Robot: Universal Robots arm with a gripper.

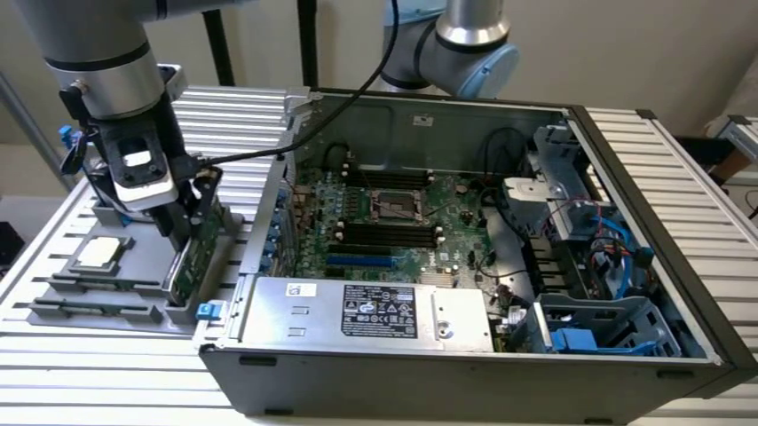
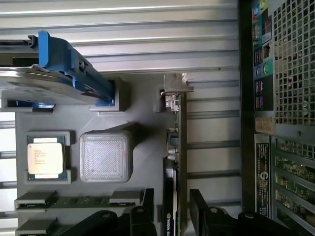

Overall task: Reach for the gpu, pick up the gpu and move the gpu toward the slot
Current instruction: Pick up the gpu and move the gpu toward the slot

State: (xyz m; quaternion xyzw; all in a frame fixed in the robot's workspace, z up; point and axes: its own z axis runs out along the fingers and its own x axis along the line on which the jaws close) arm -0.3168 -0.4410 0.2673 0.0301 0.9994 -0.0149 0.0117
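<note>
One step of three looks done: the reach. Black two-finger gripper [image 2: 172, 216] straddles thin green circuit-board gpu w/ silver bracket [image 2: 182, 142], fingers apart either side, not clamped. Gpu stands on edge in grey plastic parts tray [image 1: 71, 302], just beside open grey PC case [image 1: 474, 377]. Pick-up & move to slot remain. Card reads "NVIDIA"; other labels illegible.

An open desktop computer case [image 1: 474, 390] lay on a ribbed metal table [image 1: 663, 177], its green motherboard [image 1: 391, 235] exposed behind a silver power supply [image 1: 367, 311]. Beside the case, at the exterior view's left, sat a grey parts tray [image 2: 142, 162] holding a processor chip [image 2: 45, 156], a ridged grey block [image 2: 105, 156], memory sticks [image 2: 74, 200] and a blue-framed hard drive [image 2: 54, 73].
</note>
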